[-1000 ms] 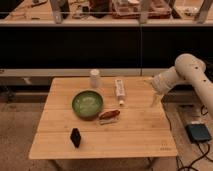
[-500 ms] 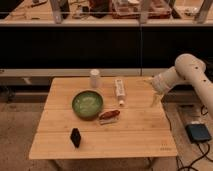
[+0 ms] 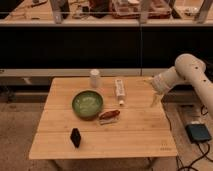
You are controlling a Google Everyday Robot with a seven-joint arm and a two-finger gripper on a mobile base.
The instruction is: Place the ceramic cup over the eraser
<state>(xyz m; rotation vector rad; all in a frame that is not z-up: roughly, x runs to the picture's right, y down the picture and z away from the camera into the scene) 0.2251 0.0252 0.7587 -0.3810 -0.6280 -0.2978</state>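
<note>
Here, one ceramic cup (image 3: 94,78), one eraser (image 3: 75,137); fingers (image 3: 155,99) released, empty, by the table (image 3: 140,135) edge

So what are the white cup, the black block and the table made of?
The ceramic cup looks like matte white ceramic: plain and opaque. The eraser is dull black, probably rubber. The table is light wood; plank lines show. The gripper hangs open over the table's right edge, away from both.
</note>
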